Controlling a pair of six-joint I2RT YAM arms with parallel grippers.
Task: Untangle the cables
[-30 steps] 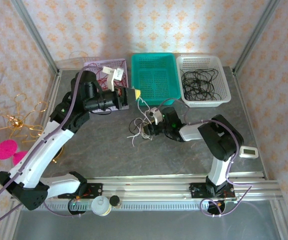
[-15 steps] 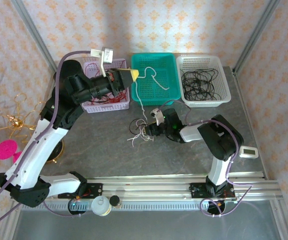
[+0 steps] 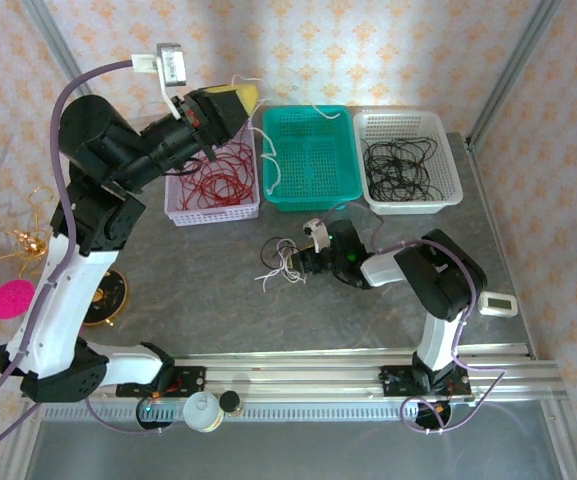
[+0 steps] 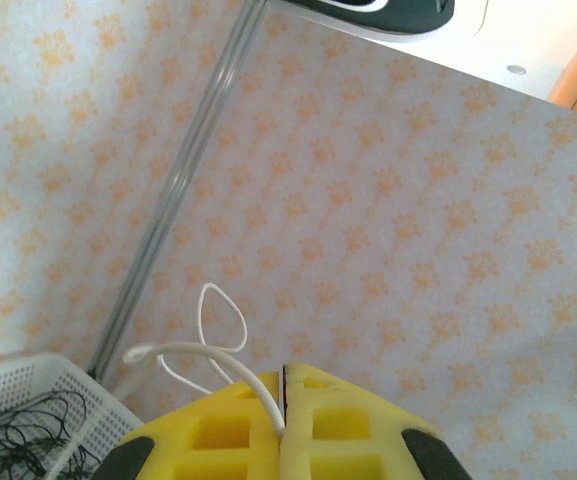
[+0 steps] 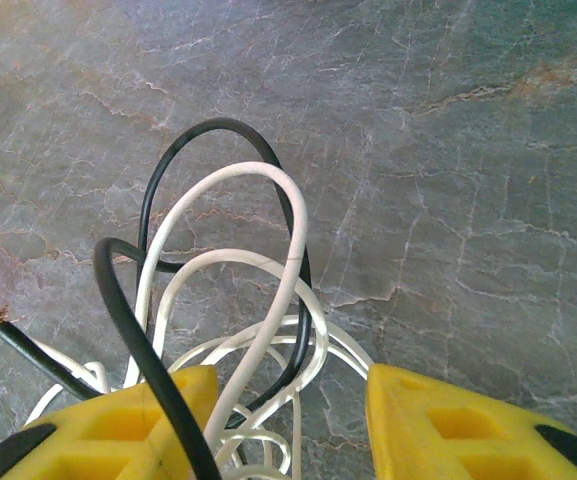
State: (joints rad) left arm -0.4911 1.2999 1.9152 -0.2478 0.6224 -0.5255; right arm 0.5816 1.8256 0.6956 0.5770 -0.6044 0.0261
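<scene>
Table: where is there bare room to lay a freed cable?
Bare: the table between the clump and the front rail, and in front of the lilac basket. Crowded: around the right gripper, in front of the teal basket.

The left arm (image 3: 56, 280) stands tall from its base with the elbow bent. Its wrist is roughly level, and the left gripper (image 3: 236, 98) has its yellow pads (image 4: 238, 400) pressed flat together, pinching a thin white cable (image 4: 168, 349). The right arm (image 3: 438, 275) is folded low with its forearm reaching toward the left, and the right gripper (image 3: 301, 262) is held close to the surface with its jaws apart.
</scene>
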